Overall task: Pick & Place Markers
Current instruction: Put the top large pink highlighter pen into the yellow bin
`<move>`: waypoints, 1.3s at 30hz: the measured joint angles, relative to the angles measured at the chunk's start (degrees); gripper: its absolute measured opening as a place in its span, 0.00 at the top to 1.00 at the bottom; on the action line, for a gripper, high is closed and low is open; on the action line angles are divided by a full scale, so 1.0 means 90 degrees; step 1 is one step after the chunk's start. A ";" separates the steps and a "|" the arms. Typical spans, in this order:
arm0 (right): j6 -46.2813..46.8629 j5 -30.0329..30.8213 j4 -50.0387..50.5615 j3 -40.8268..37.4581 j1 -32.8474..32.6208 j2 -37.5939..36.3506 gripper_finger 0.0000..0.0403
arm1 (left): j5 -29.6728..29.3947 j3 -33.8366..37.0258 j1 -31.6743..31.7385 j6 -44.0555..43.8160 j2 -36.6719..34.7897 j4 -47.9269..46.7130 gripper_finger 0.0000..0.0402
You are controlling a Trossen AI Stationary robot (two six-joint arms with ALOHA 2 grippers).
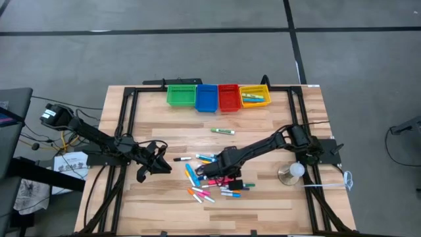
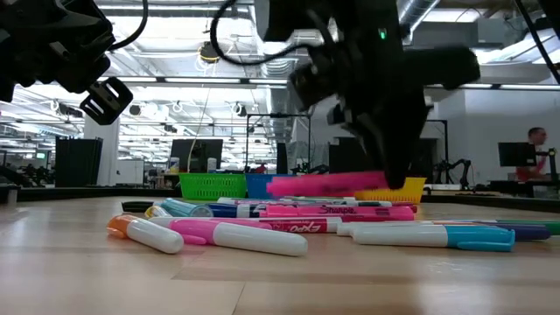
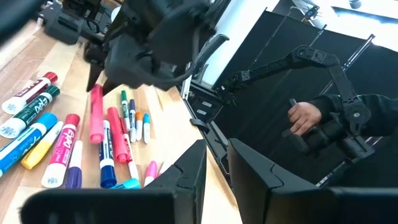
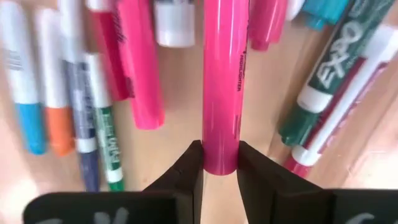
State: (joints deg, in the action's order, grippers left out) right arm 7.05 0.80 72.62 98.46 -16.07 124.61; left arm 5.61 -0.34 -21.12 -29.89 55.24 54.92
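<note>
Several markers (image 1: 212, 185) lie in a loose pile on the wooden table, near its front edge at the middle. My right gripper (image 1: 221, 170) stands over the pile, pointing down, shut on a pink marker (image 2: 324, 185). One green-and-white marker (image 1: 222, 131) lies alone toward the far side. Left of the pile, my left gripper (image 1: 163, 164) hovers level. Its fingers (image 3: 249, 171) are close together with nothing between them. My right gripper pinches the pink marker at one end (image 4: 221, 158) between its two fingers. The fingers come from above, point down and lie across the barrel. The marker hangs about level, lifted clear of the pile (image 2: 262, 226), its free length sticking out to one side.
Green (image 1: 181, 95), blue (image 1: 206, 98), red (image 1: 228, 98) and yellow (image 1: 254, 96) bins stand in a row at the far edge; the yellow one holds markers. A white round object (image 1: 293, 172) sits right of the pile. Beyond the table, a person's hand (image 3: 305, 117) grips a control arm.
</note>
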 joint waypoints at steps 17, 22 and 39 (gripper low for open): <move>-0.0061 0.0471 0.0871 0.2127 -0.0071 -0.0014 0.84 | -0.0467 0.0000 0.0002 -0.0586 0.0000 0.0002 0.83; 0.0223 0.0813 0.0842 0.2534 0.0047 -0.0014 0.84 | -0.0622 0.0000 0.0002 -0.0305 0.0000 0.0002 0.83; 0.1054 0.0733 -0.0698 0.3188 0.0272 -0.0016 0.84 | -0.0702 0.0000 0.0002 0.0466 0.0000 0.0007 0.77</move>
State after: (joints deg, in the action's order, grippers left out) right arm 16.53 7.40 66.34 127.15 -13.63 124.46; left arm -0.72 -0.34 -21.10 -25.69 55.24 54.98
